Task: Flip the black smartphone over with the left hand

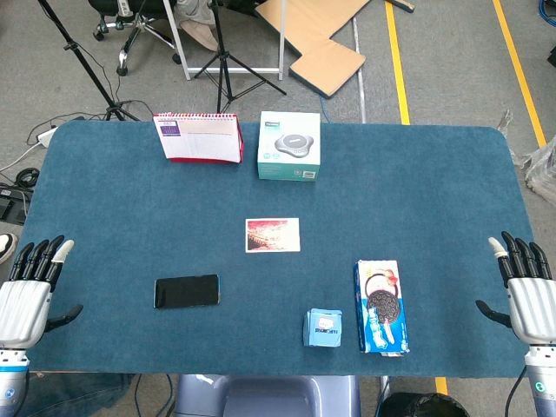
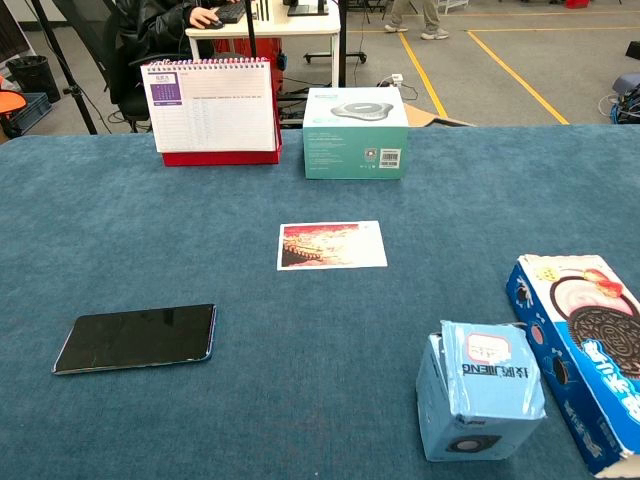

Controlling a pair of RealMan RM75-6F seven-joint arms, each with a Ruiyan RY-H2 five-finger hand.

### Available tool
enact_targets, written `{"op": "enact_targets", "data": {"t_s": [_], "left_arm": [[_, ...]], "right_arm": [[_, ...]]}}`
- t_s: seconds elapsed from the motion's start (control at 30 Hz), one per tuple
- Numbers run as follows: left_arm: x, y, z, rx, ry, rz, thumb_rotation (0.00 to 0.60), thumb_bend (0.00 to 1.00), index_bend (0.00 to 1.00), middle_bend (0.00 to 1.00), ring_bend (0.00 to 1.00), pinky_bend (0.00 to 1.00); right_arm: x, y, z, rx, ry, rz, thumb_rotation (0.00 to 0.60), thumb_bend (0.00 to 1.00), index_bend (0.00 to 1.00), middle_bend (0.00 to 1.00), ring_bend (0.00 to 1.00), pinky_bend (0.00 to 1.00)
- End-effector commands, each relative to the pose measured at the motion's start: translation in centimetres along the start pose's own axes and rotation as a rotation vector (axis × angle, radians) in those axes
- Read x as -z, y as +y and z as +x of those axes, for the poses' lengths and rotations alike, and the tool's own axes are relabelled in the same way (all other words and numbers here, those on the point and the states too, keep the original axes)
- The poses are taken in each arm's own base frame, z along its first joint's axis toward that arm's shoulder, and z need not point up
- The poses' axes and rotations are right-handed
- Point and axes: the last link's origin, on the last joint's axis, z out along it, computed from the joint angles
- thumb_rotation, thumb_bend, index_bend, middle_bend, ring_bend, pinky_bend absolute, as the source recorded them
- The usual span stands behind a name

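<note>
The black smartphone (image 1: pixel 186 291) (image 2: pixel 136 338) lies flat on the blue table cloth (image 1: pixel 130 200), its long side running left to right and its glossy dark face up. My left hand (image 1: pixel 28 291) hovers at the table's near left edge, well to the left of the phone, with fingers straight and apart and nothing in it. My right hand (image 1: pixel 526 287) mirrors it at the near right edge, fingers spread and holding nothing. Neither hand shows in the chest view.
A photo card (image 1: pixel 272 234) lies mid-table. A small blue box (image 1: pixel 322 327) and a cookie box (image 1: pixel 380 306) sit near the front right. A desk calendar (image 1: pixel 198 137) and a teal-white box (image 1: pixel 288 145) stand at the back.
</note>
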Motion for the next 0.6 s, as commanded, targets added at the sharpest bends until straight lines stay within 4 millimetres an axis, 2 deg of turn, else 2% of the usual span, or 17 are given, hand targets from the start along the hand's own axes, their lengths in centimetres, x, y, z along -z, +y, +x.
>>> {"op": "enact_targets", "data": {"t_s": [0.03,0.37,0.47,0.6], "left_arm": [[0.0,0.0,0.0,-0.002,-0.003,0.000,0.600,0.00,0.00,0.00,0.00,0.00],[-0.3,0.3,-0.6,-0.007,-0.040,-0.018,0.600,0.00,0.00,0.00,0.00,0.00],[-0.8,1.4,-1.3,-0.026,-0.067,-0.050,0.600,0.00,0.00,0.00,0.00,0.00],[-2.5,4.4,-2.3,-0.039,-0.112,-0.100,0.600,0.00,0.00,0.00,0.00,0.00]], "right_arm": [[0.0,0.0,0.0,-0.001,-0.002,0.000,0.600,0.00,0.05,0.00,0.00,0.00],[-0.1,0.1,0.2,-0.015,0.004,-0.014,0.600,0.00,0.05,0.00,0.00,0.00],[0.0,0.1,0.4,-0.021,0.007,-0.015,0.600,0.00,0.05,0.00,0.00,0.00],[-0.1,0.1,0.5,-0.024,0.009,-0.008,0.600,0.00,0.05,0.00,0.00,0.00]]}}
